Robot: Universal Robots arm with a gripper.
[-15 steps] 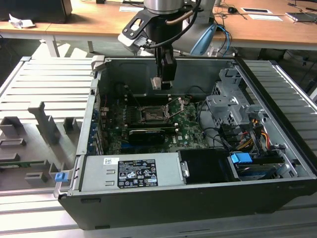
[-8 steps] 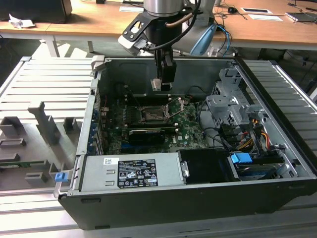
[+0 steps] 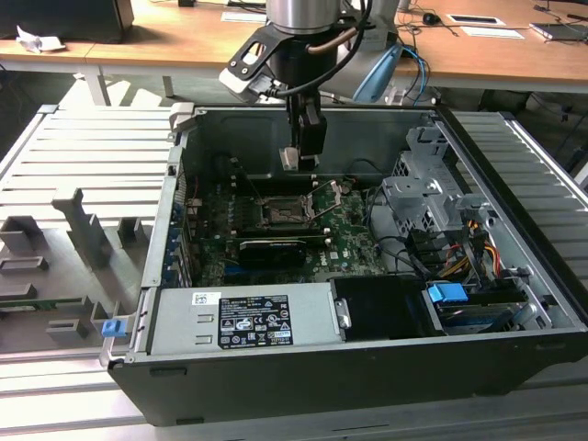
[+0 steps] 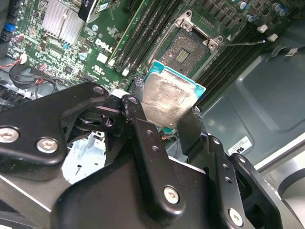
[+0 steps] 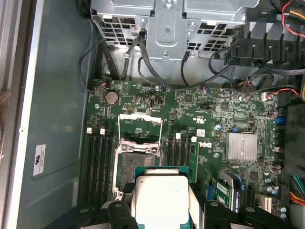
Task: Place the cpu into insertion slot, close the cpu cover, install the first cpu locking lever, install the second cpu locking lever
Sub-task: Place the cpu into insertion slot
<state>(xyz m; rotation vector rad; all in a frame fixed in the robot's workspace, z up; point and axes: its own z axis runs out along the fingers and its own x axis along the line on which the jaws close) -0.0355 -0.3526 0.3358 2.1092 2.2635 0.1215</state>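
The jaws of the gripper point(image 4: 166, 117) are pinched on the cpu point(image 4: 169, 98), which is held by two opposite edges with its smeared metal face turned toward the wrist. Below the jaws and a little ahead of them, the insertion slot point(image 5: 136, 164) is seen open and bare. The cpu cover point(image 5: 140, 125) stands open on the slot's side away from the jaws, with the green board point(image 5: 214, 109) spread around both. For a good placement, the chip is best held level, squared to the slot's rim and lowered without sideways drag, as the contacts are judged delicate. The chip's underside and corner marks are hidden. In the first wrist view the slot's near edge is covered by the chip. The locking levers can be made out.
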